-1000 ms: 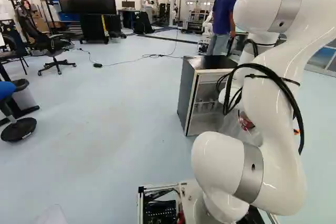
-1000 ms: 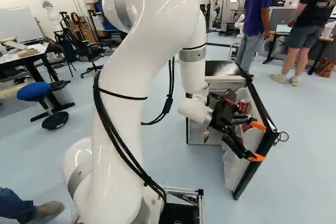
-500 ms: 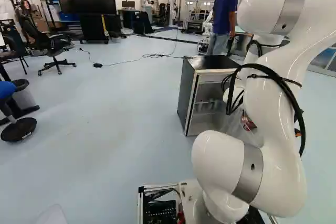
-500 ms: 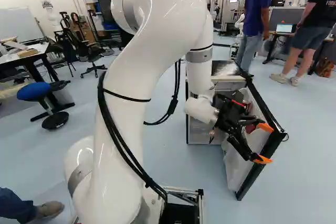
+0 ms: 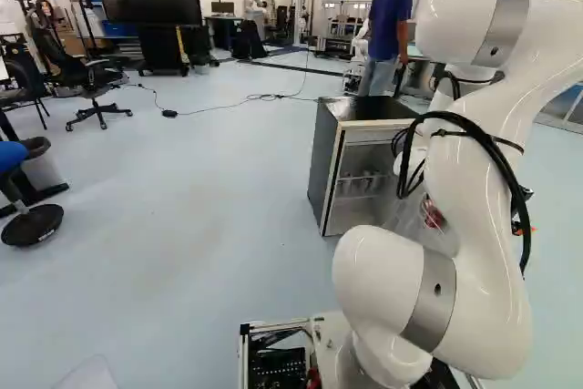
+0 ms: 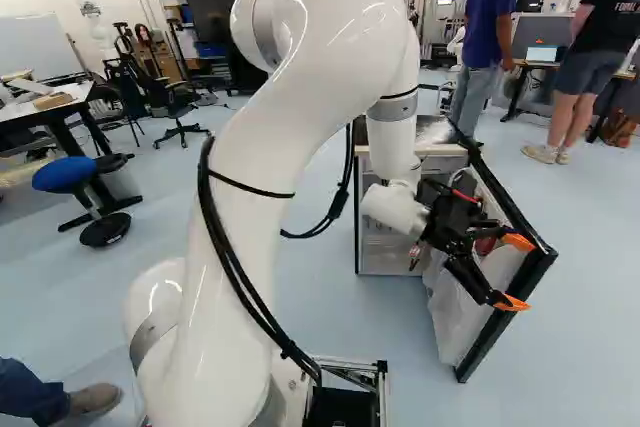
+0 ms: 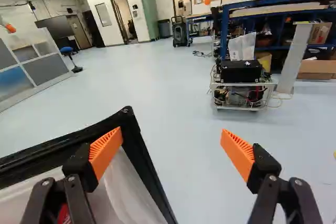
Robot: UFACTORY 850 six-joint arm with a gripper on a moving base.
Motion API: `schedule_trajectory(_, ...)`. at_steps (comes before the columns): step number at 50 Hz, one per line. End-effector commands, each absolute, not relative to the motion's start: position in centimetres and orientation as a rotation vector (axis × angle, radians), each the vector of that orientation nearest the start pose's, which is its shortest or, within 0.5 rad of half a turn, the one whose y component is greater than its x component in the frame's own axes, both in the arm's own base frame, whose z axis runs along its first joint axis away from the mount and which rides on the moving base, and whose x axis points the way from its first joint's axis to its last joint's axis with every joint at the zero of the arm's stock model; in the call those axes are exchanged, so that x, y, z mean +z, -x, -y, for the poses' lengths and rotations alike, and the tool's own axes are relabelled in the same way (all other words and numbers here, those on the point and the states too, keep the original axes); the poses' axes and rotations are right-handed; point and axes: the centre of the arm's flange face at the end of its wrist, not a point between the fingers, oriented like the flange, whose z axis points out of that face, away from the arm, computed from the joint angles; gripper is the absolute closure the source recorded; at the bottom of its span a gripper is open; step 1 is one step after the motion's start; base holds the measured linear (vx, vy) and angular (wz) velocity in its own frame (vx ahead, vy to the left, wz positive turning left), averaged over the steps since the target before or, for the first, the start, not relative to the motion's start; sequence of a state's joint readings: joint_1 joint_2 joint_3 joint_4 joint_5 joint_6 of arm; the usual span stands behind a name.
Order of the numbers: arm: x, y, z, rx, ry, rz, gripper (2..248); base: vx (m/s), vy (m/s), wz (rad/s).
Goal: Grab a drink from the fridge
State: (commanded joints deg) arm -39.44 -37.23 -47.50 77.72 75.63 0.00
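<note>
The fridge door (image 7: 144,166) stands swung out from the fridge (image 5: 330,161), and the main danger lies along its black frame. The gripper (image 7: 169,139) is spread wide with nothing held: one orange pad (image 7: 106,150) overlaps the door's frame in the wrist view, while the other reaches past the door, over open floor. Whether either touches the frame, I cannot tell. The red can (image 6: 486,246) sits on the door's inner side, partly hidden behind the near finger. Closing here would probably pinch the frame or catch nothing, since the can isn't between the pads. Lowering could press a finger onto the door's edge; a sideways sweep could swing the door or knock the can. The white liner (image 6: 450,312) inside the door might snag too, if it is loose. Backing off and lining up over the can looks safer.
</note>
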Motion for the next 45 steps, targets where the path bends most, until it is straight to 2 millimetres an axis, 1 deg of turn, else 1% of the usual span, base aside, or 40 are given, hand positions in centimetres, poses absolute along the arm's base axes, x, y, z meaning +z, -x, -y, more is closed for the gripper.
schedule_trajectory(13, 26.2, -32.4, 40.1, 0.939, -0.810, 1.688, 3, 0.000, 0.000, 0.000)
schedule_trajectory(21, 26.2, -32.5, 40.7, 0.941, -0.798, 1.692, 3, 0.000, 0.000, 0.000)
schedule_trajectory(28, 26.2, -32.1, 40.3, 0.934, -0.804, 1.690, 3, 0.000, 0.000, 0.000)
schedule_trajectory(37, 26.3, -30.9, 38.9, 0.920, -0.832, 1.679, 3, 0.000, 0.000, 0.000)
schedule_trajectory(45, 26.5, -30.1, 37.6, 0.935, -0.894, 1.649, 3, 0.000, 0.000, 0.000)
